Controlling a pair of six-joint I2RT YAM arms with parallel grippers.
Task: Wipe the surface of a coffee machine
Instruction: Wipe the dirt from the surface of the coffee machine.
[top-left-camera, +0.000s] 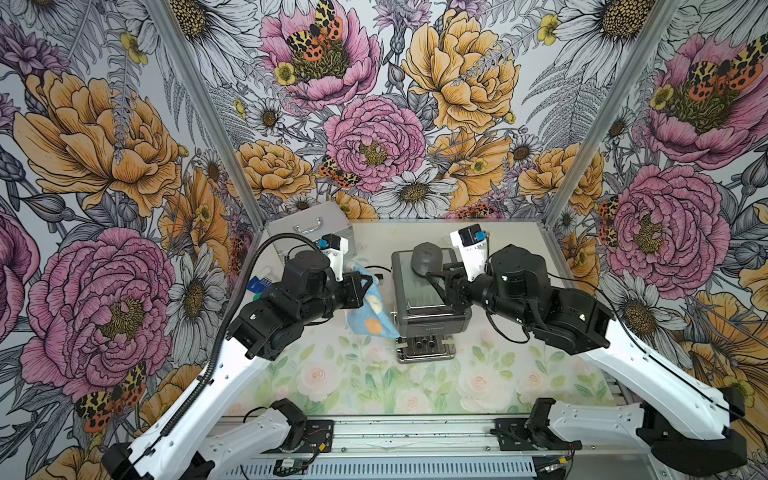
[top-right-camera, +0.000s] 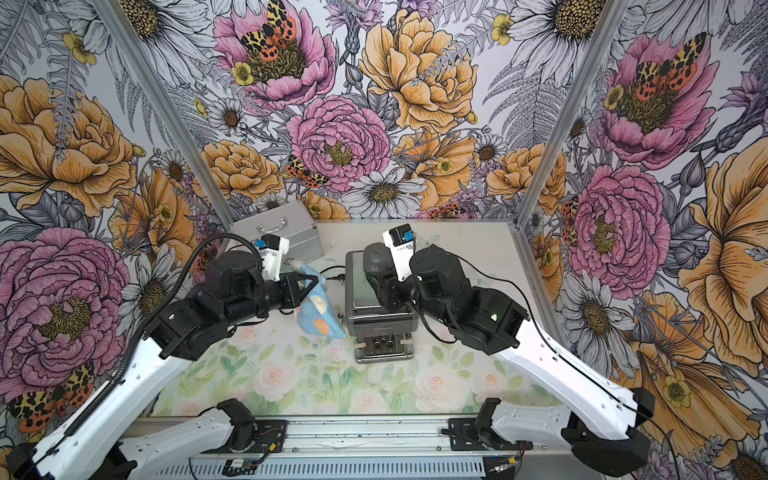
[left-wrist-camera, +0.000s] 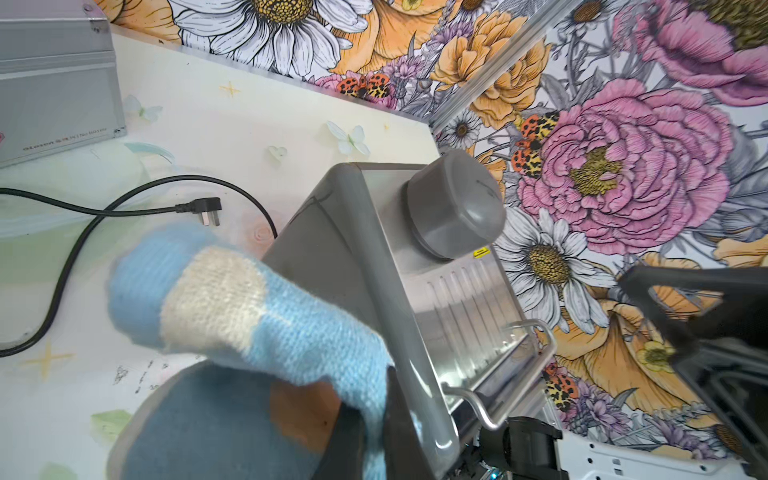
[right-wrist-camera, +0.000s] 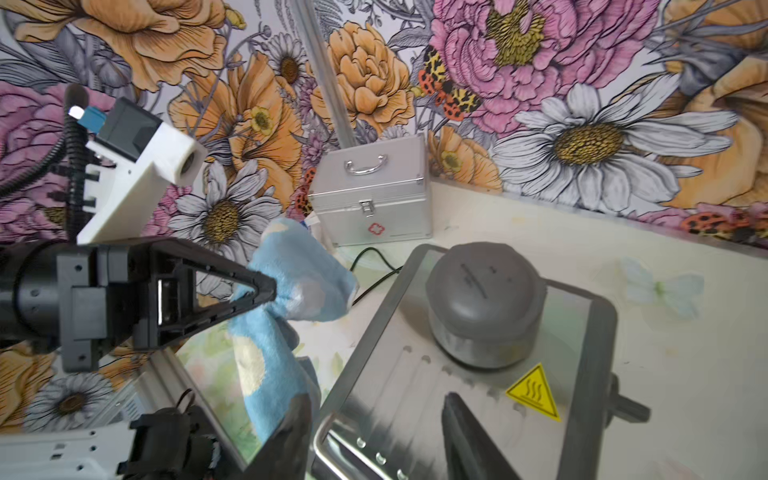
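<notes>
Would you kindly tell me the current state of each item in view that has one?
left gripper: shut on the cloth.
right gripper: open, jaws apart above the coffee machine.
cloth: bunched, hanging from the left gripper beside the coffee machine.
coffee machine: upright, grey knob seated on top.
plug: lying loose on the table, in no socket.
aluminium case: closed, latch down.

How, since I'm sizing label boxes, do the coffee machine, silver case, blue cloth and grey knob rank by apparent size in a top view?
1. coffee machine
2. silver case and blue cloth: alike, unranked; case partly hidden, farther back
3. grey knob
</notes>
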